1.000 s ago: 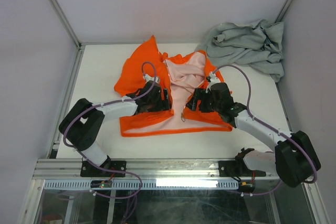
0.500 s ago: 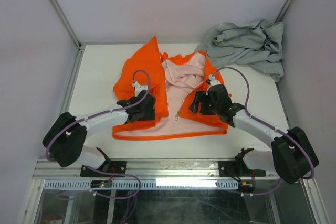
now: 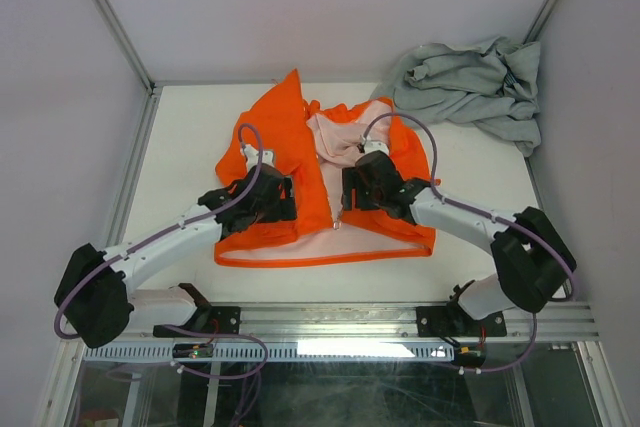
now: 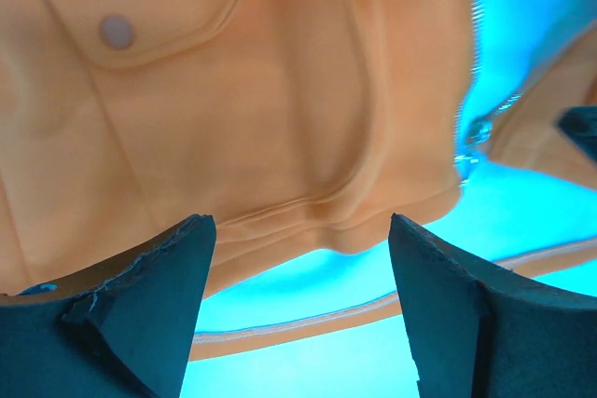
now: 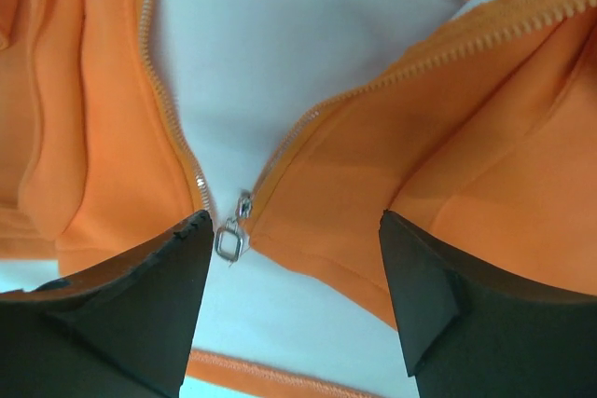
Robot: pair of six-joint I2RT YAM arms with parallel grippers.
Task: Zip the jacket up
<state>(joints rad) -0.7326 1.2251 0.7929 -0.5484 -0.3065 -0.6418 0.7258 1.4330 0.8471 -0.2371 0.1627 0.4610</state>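
Observation:
The orange jacket [image 3: 270, 132] lies front-up on the white table, its two front panels close together with a strip of pale pink lining [image 3: 335, 132] between them. My left gripper [image 3: 288, 199] is open and empty over the left panel's lower edge; the left wrist view shows that panel's pocket snap [image 4: 117, 31] and hem [image 4: 308, 212] beyond my gripper [image 4: 298, 323]. My right gripper [image 3: 346, 190] is open and empty just above the bottom of the zipper. In the right wrist view the zipper pull [image 5: 230, 241] hangs just inside the left finger of my gripper [image 5: 294, 314], where the two tooth rows [image 5: 173, 114] meet.
A crumpled light grey garment [image 3: 470, 82] lies at the back right corner. The white table [image 3: 185, 147] is enclosed by grey walls and a metal frame rail [image 3: 130, 177] on the left. The jacket's back hem [image 3: 320, 259] lies toward the near edge.
The left front panel now lies folded over the lining, narrowing the opening. My left gripper has drawn back to the left. My right gripper has lowered slightly over the zipper bottom.

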